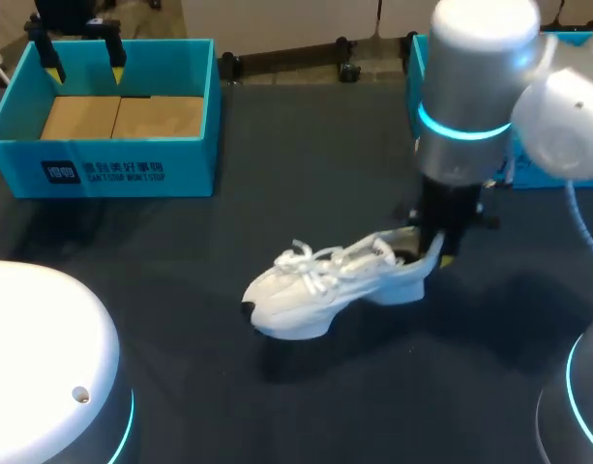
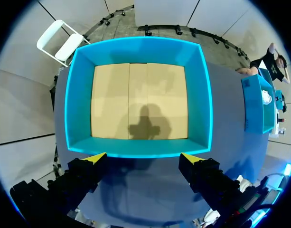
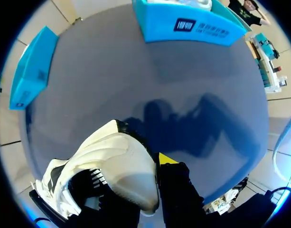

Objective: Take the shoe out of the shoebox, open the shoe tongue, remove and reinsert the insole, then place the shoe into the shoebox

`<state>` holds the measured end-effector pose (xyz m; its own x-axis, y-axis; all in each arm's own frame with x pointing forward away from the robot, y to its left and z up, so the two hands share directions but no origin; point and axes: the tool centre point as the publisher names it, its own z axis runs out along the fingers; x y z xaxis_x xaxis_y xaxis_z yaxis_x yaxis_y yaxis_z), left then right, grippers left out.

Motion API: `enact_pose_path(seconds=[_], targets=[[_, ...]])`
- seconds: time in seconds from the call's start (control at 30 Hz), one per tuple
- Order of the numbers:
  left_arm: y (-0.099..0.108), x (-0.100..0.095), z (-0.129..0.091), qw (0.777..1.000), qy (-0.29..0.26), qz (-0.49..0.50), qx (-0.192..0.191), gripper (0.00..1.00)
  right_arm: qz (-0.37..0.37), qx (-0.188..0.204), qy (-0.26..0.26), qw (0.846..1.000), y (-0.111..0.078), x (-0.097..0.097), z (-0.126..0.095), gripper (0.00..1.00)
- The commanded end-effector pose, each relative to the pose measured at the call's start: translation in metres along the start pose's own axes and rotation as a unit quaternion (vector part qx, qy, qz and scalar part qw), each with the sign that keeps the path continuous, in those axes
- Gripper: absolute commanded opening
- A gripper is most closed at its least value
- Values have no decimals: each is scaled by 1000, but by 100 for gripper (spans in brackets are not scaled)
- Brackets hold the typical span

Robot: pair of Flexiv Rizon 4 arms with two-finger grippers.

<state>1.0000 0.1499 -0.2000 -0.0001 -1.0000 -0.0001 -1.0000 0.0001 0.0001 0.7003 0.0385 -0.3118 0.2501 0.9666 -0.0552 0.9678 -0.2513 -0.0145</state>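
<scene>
Right jaws pinch shoe (image 1: 315, 290) heel, arm upright; left jaws spread over shoebox (image 1: 192, 170).

We are looking down on a dark table (image 1: 306, 174) that is filling nearly the whole frame. A blue shoebox (image 1: 103, 174) is standing open on it in the upper left, close to the far edge. A second blue box (image 1: 533, 180) is sitting on it at the upper right, mostly hidden. We are seeing a white shoe (image 1: 325, 290) near the middle, well apart from both boxes, its toe held above the surface toward the lower left and its heel pointing right.
</scene>
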Motion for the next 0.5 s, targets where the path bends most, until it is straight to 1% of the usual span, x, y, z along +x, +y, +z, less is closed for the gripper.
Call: enact_pose_path(seconds=[0.03,0.1,0.27,0.5], targets=[[0,0,0,1000,0,0,0,100,4,-1,-11,1000,-6,21,19,0],[0,0,0,1000,0,0,0,100,1,-3,-5,1000,-11,24,23,0],[0,0,0,1000,0,0,0,100,12,-8,-20,1000,-21,33,38,0],[0,0,0,1000,0,0,0,100,-13,-19,-35,999,-26,43,50,0]])
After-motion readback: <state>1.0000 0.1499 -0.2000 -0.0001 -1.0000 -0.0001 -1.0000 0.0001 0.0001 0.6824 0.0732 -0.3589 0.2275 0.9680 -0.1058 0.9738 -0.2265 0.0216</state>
